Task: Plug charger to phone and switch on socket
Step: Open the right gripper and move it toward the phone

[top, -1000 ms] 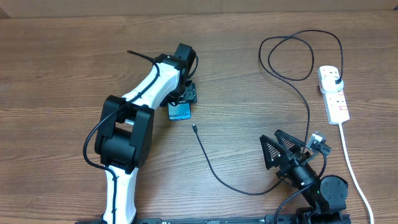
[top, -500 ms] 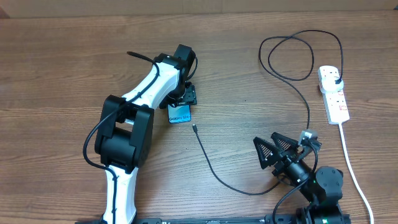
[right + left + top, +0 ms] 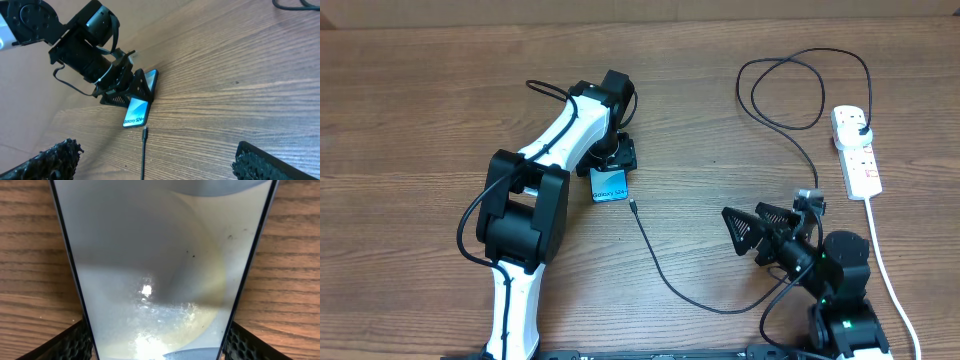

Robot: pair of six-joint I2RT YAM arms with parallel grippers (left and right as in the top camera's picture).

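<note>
The phone (image 3: 609, 184) lies on the wooden table with its lit screen up, showing "Galaxy" text (image 3: 137, 113). My left gripper (image 3: 616, 156) is shut on its far end. In the left wrist view the phone (image 3: 160, 255) fills the gap between the black fingers (image 3: 70, 342), which press on both of its edges. The charger's metal-tipped connector (image 3: 633, 206) lies just below the phone, a small gap away (image 3: 145, 132). Its black cable (image 3: 665, 275) curves right and loops up to a plug in the socket (image 3: 857, 152). My right gripper (image 3: 748, 230) hovers open right of the cable, empty (image 3: 160, 165).
The socket's thick white cord (image 3: 886, 270) runs down the right side past my right arm's base (image 3: 845, 270). The charger cable makes a wide loop (image 3: 800, 90) at the back right. My left arm (image 3: 535, 200) stretches across the left half of the table.
My right gripper has swung left and slightly down toward the cable, its wrist turning to face the phone. The left gripper and the phone have slid slightly toward the front.
</note>
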